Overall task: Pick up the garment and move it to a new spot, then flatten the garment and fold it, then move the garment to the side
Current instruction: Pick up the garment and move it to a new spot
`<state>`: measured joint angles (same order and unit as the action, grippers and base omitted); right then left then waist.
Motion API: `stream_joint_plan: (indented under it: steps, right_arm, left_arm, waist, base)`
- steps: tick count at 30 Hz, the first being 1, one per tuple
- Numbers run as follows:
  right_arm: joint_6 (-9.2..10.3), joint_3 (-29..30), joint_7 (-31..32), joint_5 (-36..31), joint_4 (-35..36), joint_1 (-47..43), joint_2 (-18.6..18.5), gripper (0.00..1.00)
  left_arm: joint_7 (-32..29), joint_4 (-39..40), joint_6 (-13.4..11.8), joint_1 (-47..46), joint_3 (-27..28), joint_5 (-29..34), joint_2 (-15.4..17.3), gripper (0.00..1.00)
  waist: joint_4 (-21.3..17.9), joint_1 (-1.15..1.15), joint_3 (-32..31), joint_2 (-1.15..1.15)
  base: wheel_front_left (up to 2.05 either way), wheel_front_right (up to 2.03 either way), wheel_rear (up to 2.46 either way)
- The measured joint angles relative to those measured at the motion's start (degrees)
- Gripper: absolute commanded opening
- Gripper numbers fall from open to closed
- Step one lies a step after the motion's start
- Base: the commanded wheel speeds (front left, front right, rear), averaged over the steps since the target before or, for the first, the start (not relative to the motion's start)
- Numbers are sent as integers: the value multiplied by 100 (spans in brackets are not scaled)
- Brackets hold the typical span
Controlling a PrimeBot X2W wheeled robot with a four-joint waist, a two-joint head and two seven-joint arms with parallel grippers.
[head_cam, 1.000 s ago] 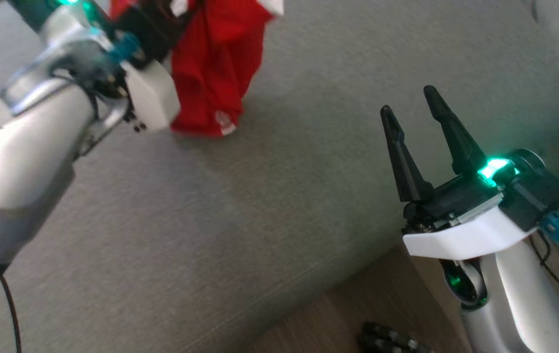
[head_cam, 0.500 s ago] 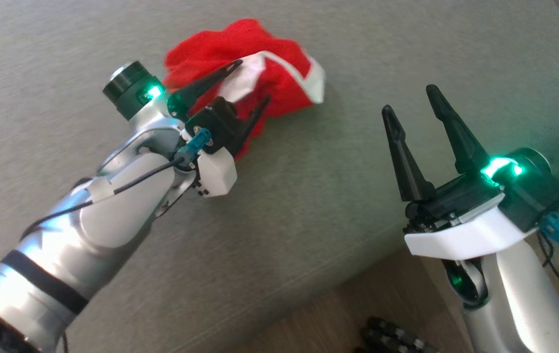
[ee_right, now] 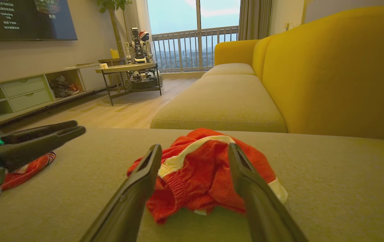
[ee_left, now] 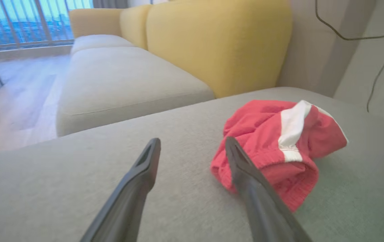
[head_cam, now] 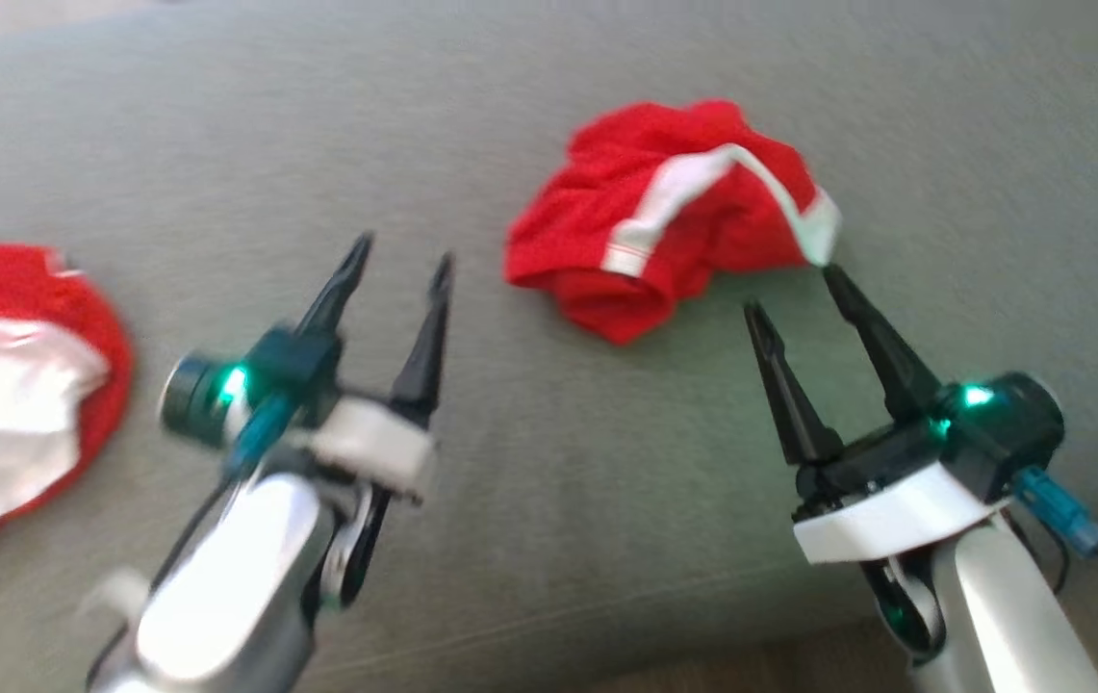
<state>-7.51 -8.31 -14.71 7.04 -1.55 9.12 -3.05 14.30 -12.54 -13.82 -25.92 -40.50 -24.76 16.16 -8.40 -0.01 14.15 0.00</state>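
Onlooker: Garment (head_cam: 674,207), red with a white band, lies crumpled on the grey cushion (head_cam: 549,500), at one o'clock in the head view. Nothing holds it.

Student: And the pincers?

Onlooker: Left gripper (head_cam: 402,255), at eight o'clock, has its fingers spread apart and empty, well clear of the cloth. Right gripper (head_cam: 794,294), at four o'clock, has its fingers likewise apart and empty. Its upper tip sits just beside the white hem; whether it touches I cannot tell.

Student: What could go wrong from here?

Onlooker: Three things, I judge. First, flattening calls for a grip on an edge or corner, and the heap hides most of them. A pinch into the bunched middle would likely lift several layers at once. Second, a fingertip driven too low may snag the cushion fabric. Third, a second red-and-white cloth (head_cam: 19,318) lies at nine o'clock, near the left gripper; a sweep that way could drag the wrong piece.

Student: Which arm is better placed?

Onlooker: The right, since the heap sits between its fingers in its wrist view.
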Motion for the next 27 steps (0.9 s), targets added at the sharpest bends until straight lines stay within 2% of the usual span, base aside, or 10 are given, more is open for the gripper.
stream_joint_plan:
  steps: [3, 4, 8, 14, 18, 27]
  right_arm:
    - [0, 64, 0, -59, -113, -140, 0, 100]
    - [0, 118, 0, -90, -193, -223, 1, 100]
    - [0, 302, 0, -160, -272, -443, 1, 100]
    - [0, 510, 0, -202, -368, -839, 7, 100]
    - [0, 587, 0, -216, -400, -1101, 10, 100]
    - [0, 667, 0, -235, -343, -1446, 33, 100]
  left_arm:
    - [0, 489, -255, 684, 479, 175, 0, 100]
    - [0, 754, -356, 1125, 823, 308, -15, 100]
    - [1, 1125, -432, 1950, 1404, 537, -177, 100]
    - [1, 1459, -221, 2841, 1822, 1101, -441, 100]
    - [1, 1614, -168, 3164, 1930, 1511, -460, 100]
    - [1, 1700, 103, 3794, 2309, 1981, -572, 100]
  waist:
    - [347, 0, -218, 0]
    - [558, 0, -371, 0]
    - [944, 0, -664, 0]
    - [1264, 0, -1119, 0]
    - [1332, 0, -1319, 0]
    - [1329, 0, -1572, 0]
  base:
    - [0, 0, 0]
    - [0, 0, 0]
    - [0, 0, 0]
    - [0, 0, 0]
    - [0, 0, 0]
    - [0, 0, 0]
